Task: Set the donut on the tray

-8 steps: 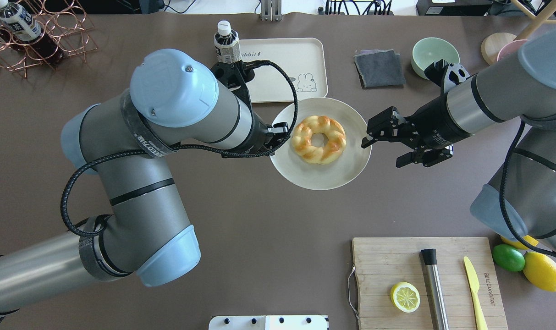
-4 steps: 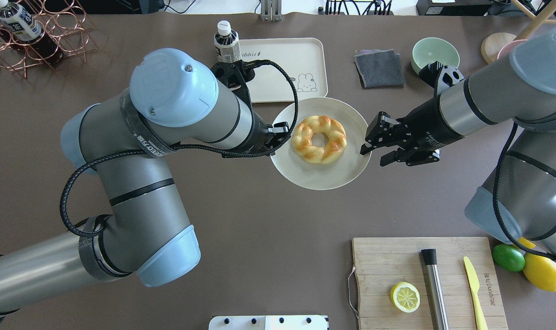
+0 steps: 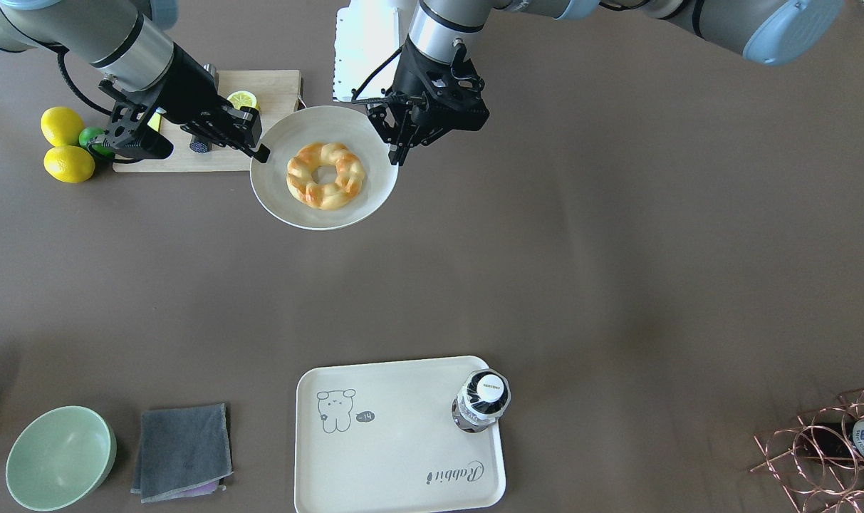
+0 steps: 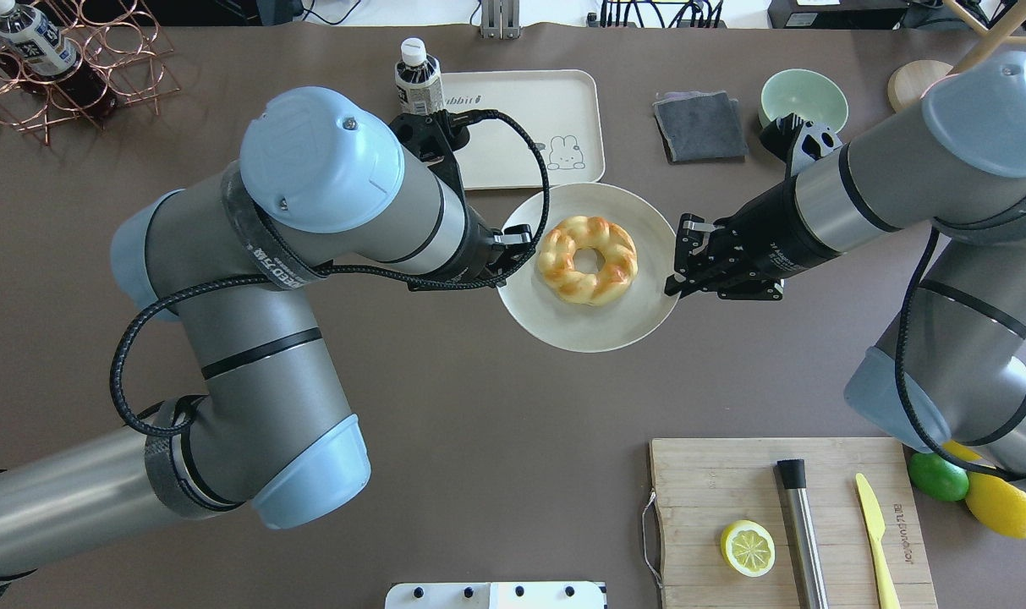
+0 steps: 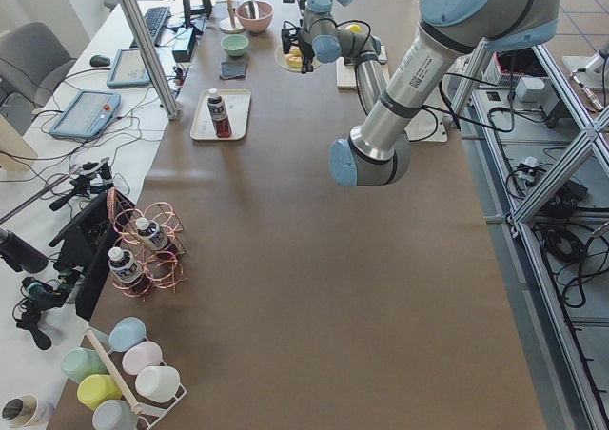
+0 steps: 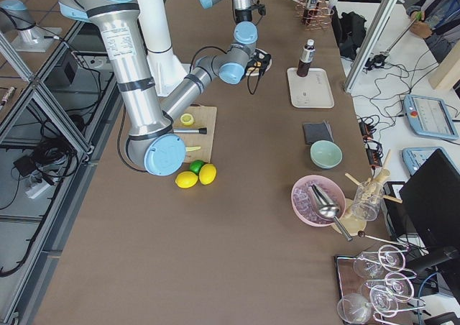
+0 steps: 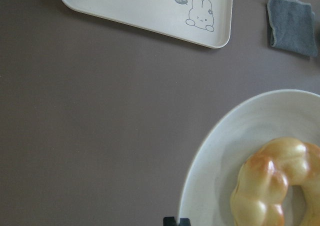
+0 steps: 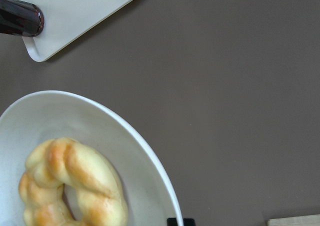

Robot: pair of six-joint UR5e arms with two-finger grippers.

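Donut (image 4: 618, 262) on plate (image 4: 580, 326); bottle (image 3: 481, 401) on tray (image 3: 403, 434) (clear from front).

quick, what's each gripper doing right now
left gripper: closed on the rim of the white plate.
right gripper: closed on the opposite rim of that plate.

— What else sits on my table (image 4: 479, 406)?
— Overhead: white plate (image 4: 563, 321) centre, green bowl (image 4: 803, 97) and grey cloth (image 4: 700, 125) upper right, cutting board (image 4: 707, 491) with lemon half (image 4: 748, 547) lower right, copper rack (image 4: 128, 51) upper left.
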